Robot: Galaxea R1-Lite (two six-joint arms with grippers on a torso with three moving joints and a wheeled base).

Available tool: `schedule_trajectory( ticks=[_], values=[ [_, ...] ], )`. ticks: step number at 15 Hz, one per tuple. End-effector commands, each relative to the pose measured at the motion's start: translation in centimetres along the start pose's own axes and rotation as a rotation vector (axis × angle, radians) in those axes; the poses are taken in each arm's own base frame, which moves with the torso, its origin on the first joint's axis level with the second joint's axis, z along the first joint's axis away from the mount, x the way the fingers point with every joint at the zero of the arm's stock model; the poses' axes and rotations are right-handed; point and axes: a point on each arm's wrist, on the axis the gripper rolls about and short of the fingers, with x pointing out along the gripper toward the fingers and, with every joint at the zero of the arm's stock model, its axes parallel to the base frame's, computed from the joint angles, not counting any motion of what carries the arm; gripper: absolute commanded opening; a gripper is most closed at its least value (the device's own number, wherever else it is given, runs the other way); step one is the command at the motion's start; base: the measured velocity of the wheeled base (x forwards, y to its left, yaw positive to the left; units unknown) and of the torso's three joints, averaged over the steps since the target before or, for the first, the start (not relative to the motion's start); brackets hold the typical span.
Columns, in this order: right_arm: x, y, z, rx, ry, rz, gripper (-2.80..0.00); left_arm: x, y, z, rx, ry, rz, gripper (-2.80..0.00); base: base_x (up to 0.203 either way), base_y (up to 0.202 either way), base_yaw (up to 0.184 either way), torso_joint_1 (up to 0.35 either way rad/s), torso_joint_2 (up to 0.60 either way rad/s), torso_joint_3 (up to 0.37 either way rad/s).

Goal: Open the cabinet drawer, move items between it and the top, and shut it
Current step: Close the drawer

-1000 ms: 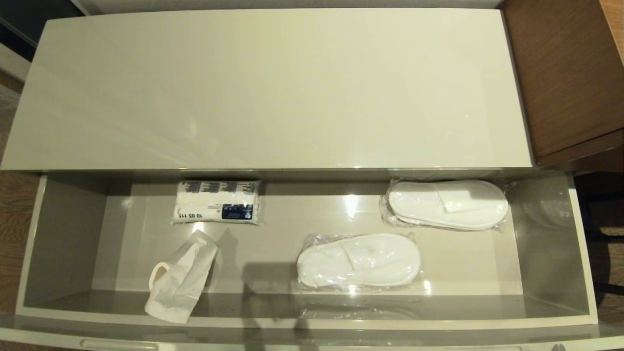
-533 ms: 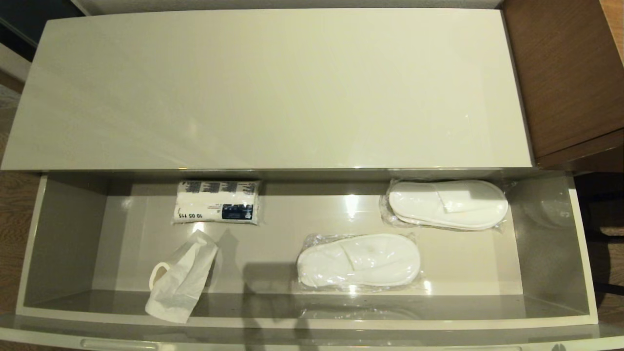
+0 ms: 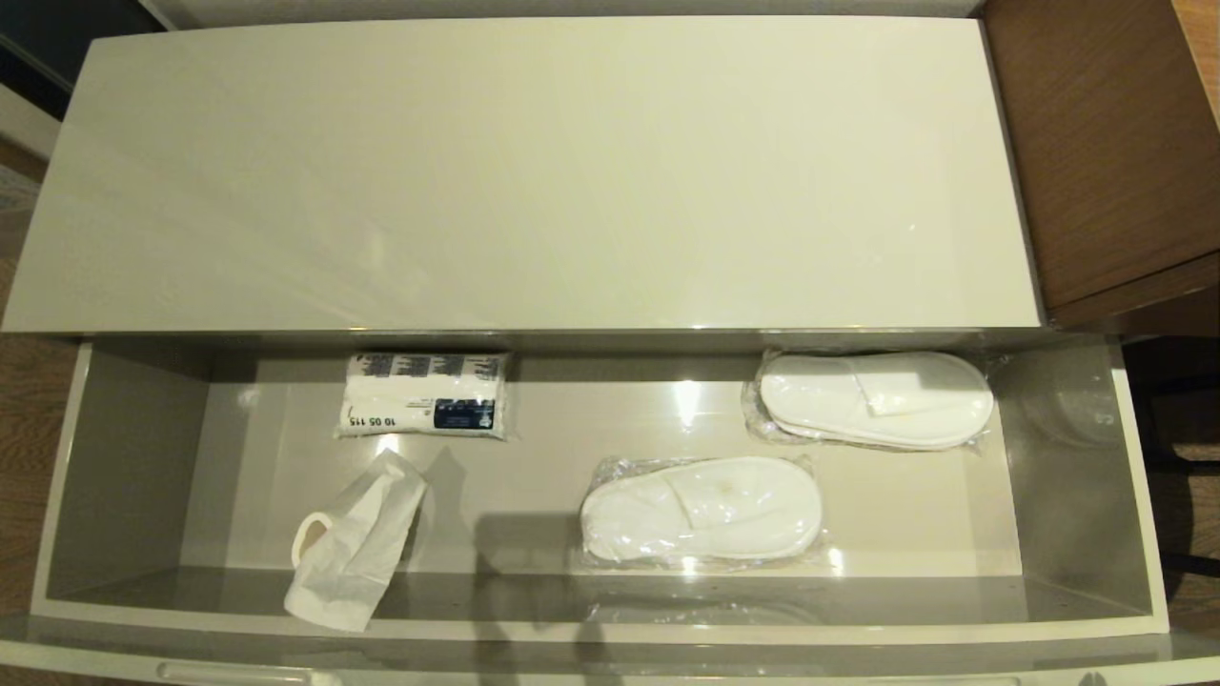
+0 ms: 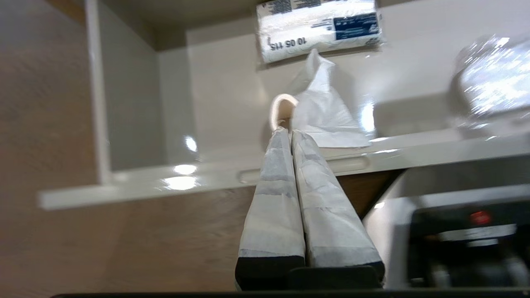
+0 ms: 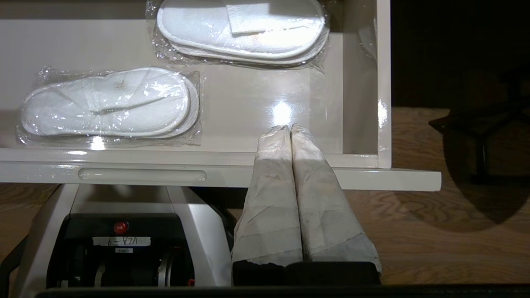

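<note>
The cabinet drawer [image 3: 133, 457] stands pulled out below the bare glossy top [image 3: 534, 171]. A white toilet paper roll [image 3: 348, 548] with a loose trailing sheet lies at the drawer's front left, against the front wall; the same roll [image 4: 319, 111] shows in the left wrist view. My left gripper [image 4: 288, 131] is shut with nothing in it, held back outside the drawer front, in line with the roll. My right gripper [image 5: 289, 127] is shut and empty, parked in front of the drawer's right end. Neither gripper shows in the head view.
Two plastic-wrapped pairs of white slippers [image 3: 701, 510] [image 3: 872, 398] lie in the drawer's middle and back right. A white packet with a dark blue label [image 3: 424, 395] lies at the back left. Brown wooden furniture [image 3: 1106, 143] stands to the right. My base [image 5: 120, 244] sits below the drawer front.
</note>
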Motion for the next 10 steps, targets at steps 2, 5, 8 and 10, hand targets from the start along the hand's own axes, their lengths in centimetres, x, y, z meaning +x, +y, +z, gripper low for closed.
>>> schedule_trajectory(
  ticks=[2, 5, 8, 10],
  values=[
    [0.01, 0.0, -0.05, -0.003, 0.002, 0.001, -2.8, 0.04, -0.02, -0.17, -0.356, 0.015, 0.005, -2.8, 0.0, 0.0, 0.0, 0.0, 0.0, 0.0],
    [0.01, 0.0, -0.05, -0.003, 0.002, -0.001, -2.8, 0.04, -0.01, -0.18, -0.258, 0.021, 0.008, -2.8, 0.0, 0.0, 0.0, 0.0, 0.0, 0.0],
    [0.01, 0.0, -0.05, -0.003, 0.002, -0.001, -2.8, 0.05, -0.03, -0.27, -0.197, 0.024, 0.006, -2.8, 0.0, 0.0, 0.0, 0.0, 0.0, 0.0],
    [0.01, 0.0, -0.05, -0.001, 0.002, -0.001, -2.8, 0.03, -0.02, -0.22, -0.179, 0.025, 0.007, -2.8, 0.0, 0.0, 0.0, 0.0, 0.0, 0.0]
  ],
)
